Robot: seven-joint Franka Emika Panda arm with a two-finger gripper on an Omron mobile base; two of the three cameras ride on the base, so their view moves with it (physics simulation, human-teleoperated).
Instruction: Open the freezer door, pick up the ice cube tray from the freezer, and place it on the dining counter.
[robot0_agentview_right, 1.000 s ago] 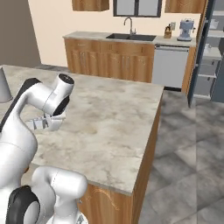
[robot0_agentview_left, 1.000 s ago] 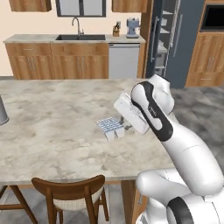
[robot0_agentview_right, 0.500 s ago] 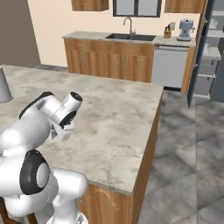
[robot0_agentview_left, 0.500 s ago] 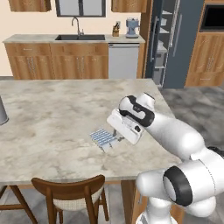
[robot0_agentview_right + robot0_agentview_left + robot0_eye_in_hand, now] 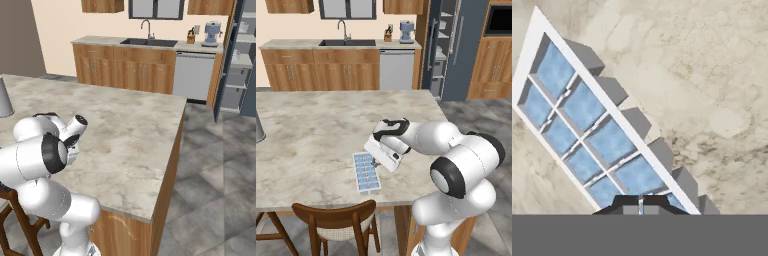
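Note:
The ice cube tray [image 5: 366, 172], white with pale blue cells, lies flat on the dining counter [image 5: 311, 135] close to its front edge. My gripper [image 5: 375, 162] holds the tray's far end, pointing down. In the hand view the tray [image 5: 592, 130] runs diagonally, and my gripper [image 5: 640, 204] is shut on one end, the tray's rim held between its tips. In the right base view my own arm hides the tray on the dining counter [image 5: 130, 130]. At the back, the freezer [image 5: 442, 50] stands with its freezer door [image 5: 425, 55] swung open.
A wooden chair [image 5: 331, 220] is tucked under the counter's front edge just below the tray. A grey cylinder [image 5: 258, 127] stands at the counter's far left. The sink counter [image 5: 341, 45] with a coffee machine [image 5: 406, 31] lines the back wall.
The arm has swung down and toward the front edge. The tray has gone from hanging tilted in the gripper to lying flat on the counter, and the jaws still hold it by one end.

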